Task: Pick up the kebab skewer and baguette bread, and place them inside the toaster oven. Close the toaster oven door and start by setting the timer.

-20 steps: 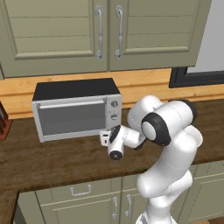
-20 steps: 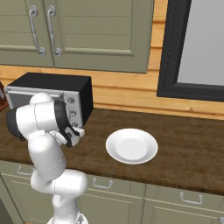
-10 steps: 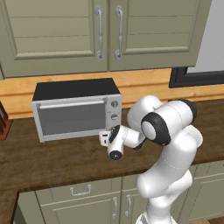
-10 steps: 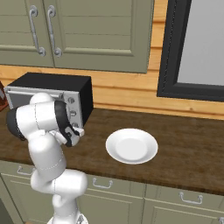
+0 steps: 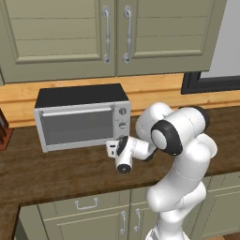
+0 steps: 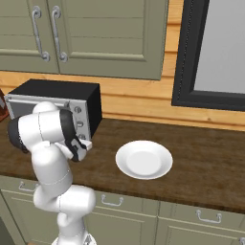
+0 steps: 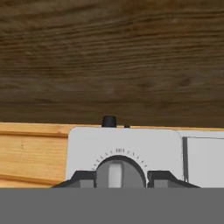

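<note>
the gripper point(image 7: 116, 177) has its fingers closed around the bottom timer knob point(image 7: 119, 171) of the toaster oven point(image 5: 82, 119), ready to turn it. its door point(image 5: 77, 125) is shut. an empty white plate point(image 6: 144, 160) sits at the oven's 4 o'clock.

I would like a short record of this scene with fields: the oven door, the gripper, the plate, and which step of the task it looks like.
toaster oven door: closed, upright against the toaster oven
gripper: at the knob column on the oven's right side, closed on a knob, one finger tip on each side of it
plate: white, nothing on it, on the counter to the right of the oven
kebab skewer and baguette bread: not seen on the counter or plate
step: setting the timer, judged from the closed door and the grip on the knob
</note>
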Controlling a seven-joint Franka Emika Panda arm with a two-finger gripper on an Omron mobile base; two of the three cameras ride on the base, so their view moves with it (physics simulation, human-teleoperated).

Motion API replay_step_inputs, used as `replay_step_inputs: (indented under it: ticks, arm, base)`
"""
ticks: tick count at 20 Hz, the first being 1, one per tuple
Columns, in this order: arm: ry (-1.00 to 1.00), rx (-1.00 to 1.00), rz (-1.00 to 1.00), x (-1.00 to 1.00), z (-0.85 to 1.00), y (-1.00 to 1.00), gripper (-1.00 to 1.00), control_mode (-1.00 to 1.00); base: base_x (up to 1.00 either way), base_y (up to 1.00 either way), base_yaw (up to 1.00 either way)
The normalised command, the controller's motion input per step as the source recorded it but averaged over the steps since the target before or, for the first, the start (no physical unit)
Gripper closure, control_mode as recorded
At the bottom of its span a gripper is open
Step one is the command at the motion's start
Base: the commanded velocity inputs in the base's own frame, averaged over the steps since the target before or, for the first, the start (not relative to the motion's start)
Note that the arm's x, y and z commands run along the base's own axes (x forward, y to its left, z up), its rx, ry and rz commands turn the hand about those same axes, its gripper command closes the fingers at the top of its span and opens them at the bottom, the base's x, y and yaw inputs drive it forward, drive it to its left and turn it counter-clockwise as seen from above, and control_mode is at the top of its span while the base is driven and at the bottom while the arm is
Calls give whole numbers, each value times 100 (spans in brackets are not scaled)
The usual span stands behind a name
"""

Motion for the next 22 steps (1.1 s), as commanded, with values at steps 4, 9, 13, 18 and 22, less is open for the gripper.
replay_step_inputs:
  ticks: [4, 9, 13, 18, 22]
  arm:
    - [-6, -1, 3, -1, 25, 0, 100, -100]
    - [-1, 0, 1, 0, 41, 0, 100, -100]
    - [0, 0, 0, 0, 46, 0, 100, -100]
    - [0, 0, 0, 0, 21, 0, 100, -100]
    - [0, 0, 0, 0, 2, 0, 100, -100]
  base:
    - [0, 0, 0]
    - [0, 0, 0]
    - [0, 0, 0]
    - [0, 0, 0]
    - [0, 0, 0]
